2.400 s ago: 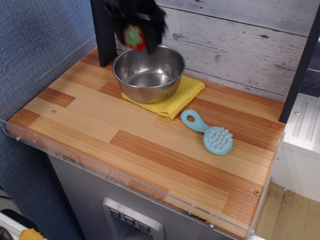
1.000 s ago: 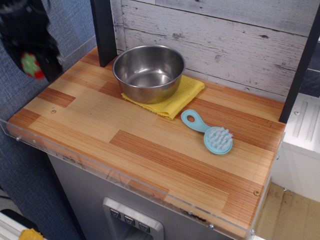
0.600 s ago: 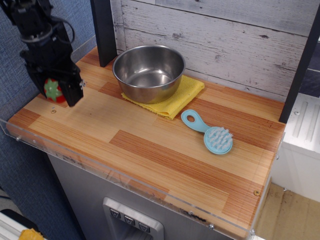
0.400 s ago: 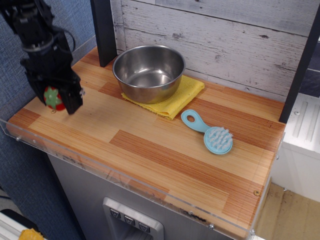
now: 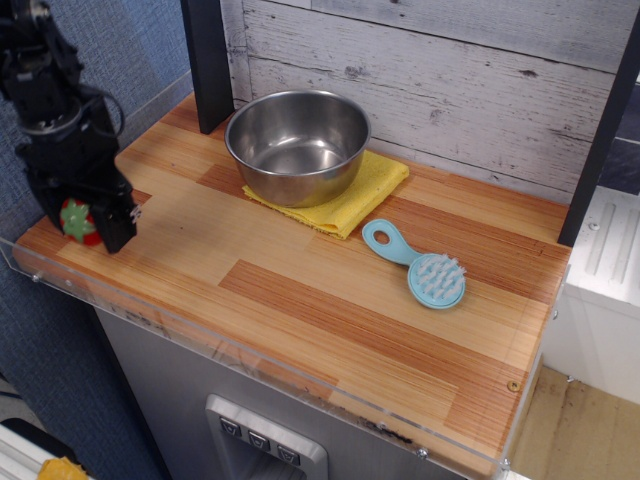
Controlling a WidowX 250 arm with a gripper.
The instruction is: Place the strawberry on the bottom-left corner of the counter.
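My black gripper (image 5: 80, 222) hangs over the near-left corner of the wood-plank counter (image 5: 300, 270). It is shut on the small red strawberry (image 5: 78, 221) with its green cap facing the camera. The strawberry sits between the fingers, close above the counter surface; I cannot tell whether it touches the wood. The arm rises from the gripper toward the top-left corner of the view and hides part of the counter's left edge.
A steel bowl (image 5: 297, 146) stands on a yellow cloth (image 5: 366, 195) at the back. A light-blue brush (image 5: 420, 268) lies to the right of centre. A black post (image 5: 208, 60) rises at the back left. A clear acrylic rim (image 5: 200, 335) edges the front.
The gripper carried the strawberry from above the bowl out to the left, then down and forward to the near-left corner of the counter. It has stayed shut on the strawberry throughout.
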